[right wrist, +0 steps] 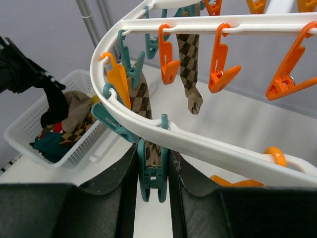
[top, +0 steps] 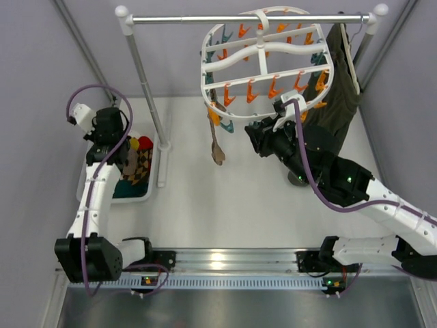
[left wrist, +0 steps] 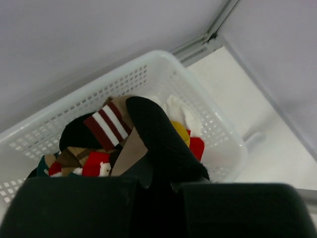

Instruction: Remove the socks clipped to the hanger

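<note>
We see two brown argyle socks clipped to the hanger point(top: 262, 51), which hooks over the rail point(top: 205, 19) of a garment rack. Its white ring sits tilted and is lined with orange pegs point(right wrist: 219, 69) and teal ones. The near argyle sock point(right wrist: 141, 96) hangs from the ring's left end, down toward the table point(top: 239, 205). The far argyle sock point(right wrist: 189, 64) hangs under an inner crossbar.

The right pincer point(right wrist: 153, 168) reaches up beneath the ring's near rim. Its two fingers press either side of a teal peg point(right wrist: 146, 186) dangling from that rim, so it is closed on the peg. The near argyle sock shows just behind this peg, but we cannot tell whether the peg bites it. The rim crosses just above the fingers, and neighbouring pegs crowd in on both sides.

A dark olive garment point(top: 341, 89) hangs from the same rail just right of the hanger, behind the right arm. The rack's upright post point(top: 147, 82) stands between the hanger and a white basket point(left wrist: 124, 82) at the table's left.

Over that basket, well apart from the hanger, hangs the left pincer point(left wrist: 161, 181). It is closed on a black sock point(left wrist: 158, 139) that droops from between its fingers. Under it in the basket lie a striped-cuff sock point(left wrist: 109, 124), argyle cloth, and red and yellow pieces.
</note>
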`<state>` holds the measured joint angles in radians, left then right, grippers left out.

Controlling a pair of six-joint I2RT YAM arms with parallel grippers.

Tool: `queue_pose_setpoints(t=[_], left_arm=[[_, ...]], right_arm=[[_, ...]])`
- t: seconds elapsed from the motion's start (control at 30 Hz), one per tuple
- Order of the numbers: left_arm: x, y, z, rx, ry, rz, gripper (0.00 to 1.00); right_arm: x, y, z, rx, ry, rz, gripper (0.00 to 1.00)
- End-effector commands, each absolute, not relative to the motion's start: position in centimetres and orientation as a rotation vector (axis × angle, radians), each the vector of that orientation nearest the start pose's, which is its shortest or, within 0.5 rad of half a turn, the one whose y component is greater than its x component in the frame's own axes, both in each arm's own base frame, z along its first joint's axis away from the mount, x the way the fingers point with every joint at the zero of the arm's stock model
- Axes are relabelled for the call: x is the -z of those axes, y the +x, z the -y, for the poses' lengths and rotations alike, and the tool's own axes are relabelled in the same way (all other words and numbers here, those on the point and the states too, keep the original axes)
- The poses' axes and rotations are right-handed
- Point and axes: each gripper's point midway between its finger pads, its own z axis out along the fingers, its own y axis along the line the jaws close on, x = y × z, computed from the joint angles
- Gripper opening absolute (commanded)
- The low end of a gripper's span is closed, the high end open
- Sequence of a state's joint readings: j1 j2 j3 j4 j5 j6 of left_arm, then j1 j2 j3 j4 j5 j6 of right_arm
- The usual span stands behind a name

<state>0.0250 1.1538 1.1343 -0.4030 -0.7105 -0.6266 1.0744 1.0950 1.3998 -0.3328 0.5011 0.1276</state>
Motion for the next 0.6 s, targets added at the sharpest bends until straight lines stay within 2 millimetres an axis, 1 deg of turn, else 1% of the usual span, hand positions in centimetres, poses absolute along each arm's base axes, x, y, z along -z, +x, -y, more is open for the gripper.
queue_pose_setpoints(t=[0.0, 0.03, 0.07, 0.1, 0.13, 0.17, 0.2, 0.27, 0.33, 0.37, 0.4, 0.43, 0.5, 0.53, 0.57], left_arm=[[-26.1, 35.5, -10.6, -0.241, -1.076, -1.697, 0.05], [-25.0, 35.7, -10.7, -0.231, -1.093, -1.716, 0.13], [-23.8, 35.9, -11.2, -0.207, -1.118, -1.749, 0.26], [-23.2, 36.0, -11.4, -0.185, -1.141, -1.755, 0.45], [-22.5, 35.8, -11.7, -0.178, -1.159, -1.768, 0.78], [-22.3, 35.7, -12.2, -0.169, -1.177, -1.764, 0.9], [-22.5, 35.6, -12.1, -0.163, -1.176, -1.761, 0.98], [-23.1, 35.5, -12.0, -0.148, -1.17, -1.748, 0.98], [-24.7, 35.3, -11.5, -0.096, -1.146, -1.719, 0.98], [-25.4, 35.3, -10.9, -0.061, -1.124, -1.716, 0.98], [-26.0, 35.6, -9.7, 0.019, -1.09, -1.734, 0.98], [-27.3, 35.4, -8.7, 0.086, -1.053, -1.719, 0.99], [-29.3, 35.8, -6.3, 0.192, -0.945, -1.7, 0.98], [-30.3, 35.6, -3.9, 0.28, -0.822, -1.715, 0.99], [-31.8, 36.0, -0.8, 0.362, -0.684, -1.702, 0.99]], right_arm=[[-44.0, 23.1, -26.2, -0.574, -0.362, -1.55, 0.15], [-44.3, 23.0, -26.1, -0.579, -0.364, -1.543, 0.15], [-44.3, 23.0, -26.0, -0.579, -0.369, -1.541, 0.15], [-44.3, 23.0, -26.0, -0.579, -0.369, -1.541, 0.15], [-44.4, 22.9, -26.0, -0.582, -0.375, -1.539, 0.15], [-44.4, 22.9, -26.0, -0.583, -0.379, -1.538, 0.15], [-44.4, 22.9, -25.9, -0.582, -0.38, -1.539, 0.15], [-44.3, 22.7, -25.9, -0.588, -0.383, -1.539, 0.15], [-44.1, 22.6, -25.9, -0.591, -0.393, -1.542, 0.16], [-44.0, 22.6, -25.9, -0.593, -0.391, -1.544, 0.18], [-44.0, 22.6, -25.8, -0.593, -0.39, -1.543, 0.2], [-43.9, 22.6, -25.6, -0.592, -0.387, -1.542, 0.2], [-43.9, 22.5, -25.5, -0.594, -0.384, -1.54, 0.2], [-43.8, 22.5, -25.3, -0.594, -0.382, -1.539, 0.2], [-43.7, 22.5, -25.4, -0.596, -0.386, -1.54, 0.23]])
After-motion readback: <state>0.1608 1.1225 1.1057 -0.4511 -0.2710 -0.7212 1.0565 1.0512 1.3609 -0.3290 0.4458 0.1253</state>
